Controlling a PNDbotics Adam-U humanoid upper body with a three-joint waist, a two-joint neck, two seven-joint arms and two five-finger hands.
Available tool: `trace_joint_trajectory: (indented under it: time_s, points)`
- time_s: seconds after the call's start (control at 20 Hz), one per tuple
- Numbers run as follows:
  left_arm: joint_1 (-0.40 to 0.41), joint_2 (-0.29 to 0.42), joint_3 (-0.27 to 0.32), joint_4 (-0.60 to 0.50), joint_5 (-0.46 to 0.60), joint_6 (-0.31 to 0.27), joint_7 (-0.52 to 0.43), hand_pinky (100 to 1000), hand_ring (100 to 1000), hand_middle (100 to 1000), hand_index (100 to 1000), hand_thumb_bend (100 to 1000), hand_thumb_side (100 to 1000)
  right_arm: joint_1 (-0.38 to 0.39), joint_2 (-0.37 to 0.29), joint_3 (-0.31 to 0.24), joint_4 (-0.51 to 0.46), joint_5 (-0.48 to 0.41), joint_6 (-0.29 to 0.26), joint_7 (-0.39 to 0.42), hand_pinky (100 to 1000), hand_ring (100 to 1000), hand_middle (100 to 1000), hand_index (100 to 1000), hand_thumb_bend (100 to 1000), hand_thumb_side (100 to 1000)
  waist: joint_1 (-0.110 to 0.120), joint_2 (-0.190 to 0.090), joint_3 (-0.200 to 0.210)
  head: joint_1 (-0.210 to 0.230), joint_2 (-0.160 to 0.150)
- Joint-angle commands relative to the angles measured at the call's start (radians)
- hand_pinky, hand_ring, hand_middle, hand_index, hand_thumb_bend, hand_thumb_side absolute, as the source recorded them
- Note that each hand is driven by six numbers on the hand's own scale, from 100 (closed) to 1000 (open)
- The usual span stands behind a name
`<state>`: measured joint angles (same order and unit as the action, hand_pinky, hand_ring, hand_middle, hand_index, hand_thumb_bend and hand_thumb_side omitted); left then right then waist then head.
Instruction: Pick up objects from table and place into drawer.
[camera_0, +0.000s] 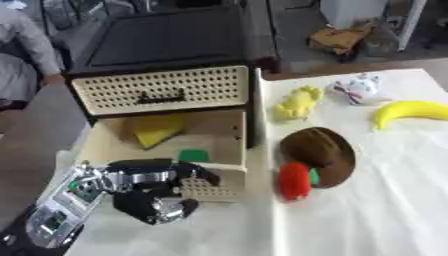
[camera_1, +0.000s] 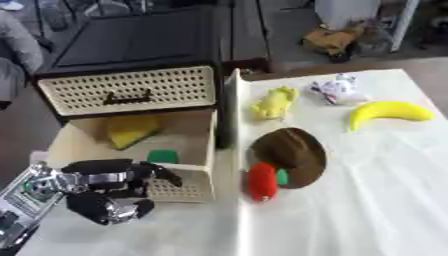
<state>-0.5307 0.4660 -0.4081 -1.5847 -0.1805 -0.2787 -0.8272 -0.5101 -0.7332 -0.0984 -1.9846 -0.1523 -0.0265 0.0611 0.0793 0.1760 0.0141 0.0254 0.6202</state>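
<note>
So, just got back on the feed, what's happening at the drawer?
The lower drawer is pulled open, with a yellow wedge and a small green block already inside. The left hand is at the drawer's front panel, fingers on its outer side. On the white cloth wait a red object, a brown bowl-like piece, a yellow toy, a white toy and a banana. The right hand is out of view.

Green thing (camera_0: 313, 176) mostly behind red one (camera_0: 294, 181)
</note>
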Motion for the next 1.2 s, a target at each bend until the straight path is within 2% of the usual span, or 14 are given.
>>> trace_joint_trajectory:
  time_s: [0.05,0.4,0.65,0.9,1.2]
  points:
    - [-0.020,0.019,0.024,0.009,-0.013,-0.038,0.000,100,100,899,1000,100,766,-0.017,-0.012,-0.009,-0.015,-0.003,0.000,0.003,648,795,585,671,526,980,-0.006,-0.009,0.000,0.001,-0.016]
    - [-0.033,0.018,0.039,0.032,-0.012,-0.053,0.035,100,100,900,1000,100,760,-0.019,-0.008,-0.009,-0.015,-0.005,0.000,0.003,648,795,585,671,526,979,-0.010,-0.004,-0.002,0.002,-0.024]
    - [-0.040,0.010,0.026,0.048,-0.010,-0.053,0.006,100,100,881,1000,100,798,-0.021,-0.004,-0.010,-0.015,-0.004,0.004,0.007,648,796,585,671,525,976,-0.008,0.002,-0.006,0.005,-0.027]
    - [-0.049,0.009,0.033,0.062,-0.031,-0.053,-0.016,100,100,889,1000,100,787,-0.021,-0.001,-0.012,-0.015,-0.005,0.007,0.005,648,797,585,672,522,975,-0.006,0.007,-0.012,0.006,-0.029]
    - [-0.073,0.003,0.052,0.126,-0.064,-0.064,0.015,100,100,889,1000,100,764,-0.028,0.006,-0.011,-0.015,-0.009,0.010,0.009,647,798,585,672,522,972,-0.006,0.013,-0.017,0.011,-0.041]
